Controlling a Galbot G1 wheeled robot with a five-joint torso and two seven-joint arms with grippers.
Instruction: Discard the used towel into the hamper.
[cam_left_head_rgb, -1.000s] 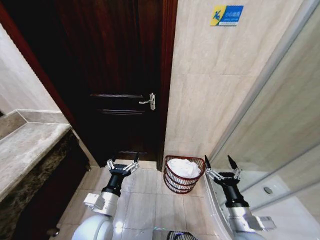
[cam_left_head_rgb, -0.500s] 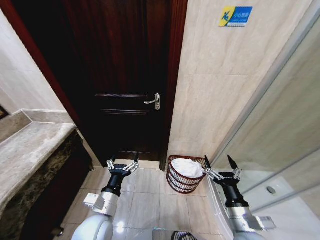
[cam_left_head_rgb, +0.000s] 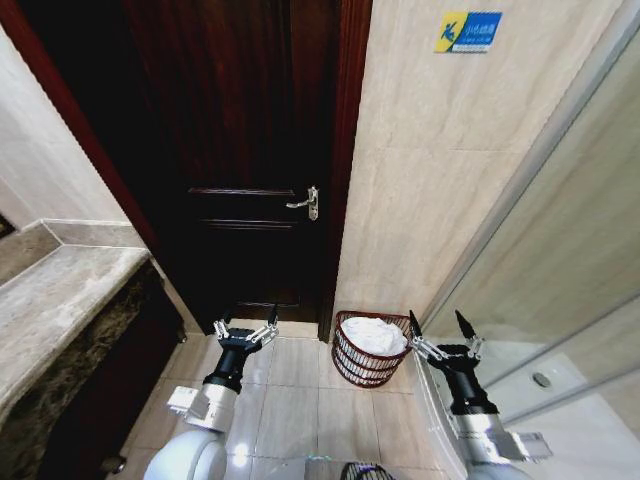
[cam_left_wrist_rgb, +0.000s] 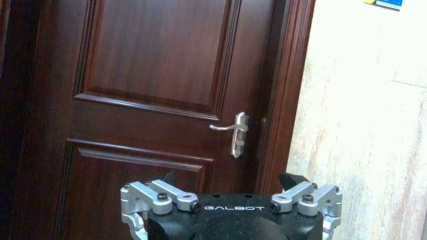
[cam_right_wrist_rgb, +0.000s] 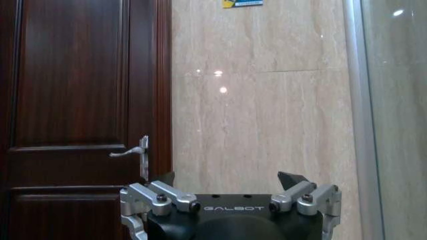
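Hamper (cam_left_head_rgb: 369, 348): on the floor tiles by the door (cam_left_head_rgb: 230, 150) frame, white towel (cam_left_head_rgb: 373, 334) already inside. Left gripper (cam_left_head_rgb: 245, 330) and right gripper (cam_left_head_rgb: 440, 333): fingers apart, empty, raised either side (judged: task done; keep both clear of the wire rim).

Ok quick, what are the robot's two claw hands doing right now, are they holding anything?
Left gripper: open, holding nothing, raised over the floor tiles before the dark wooden door.
Right gripper: open, holding nothing, beside the round reddish-brown wire hamper.
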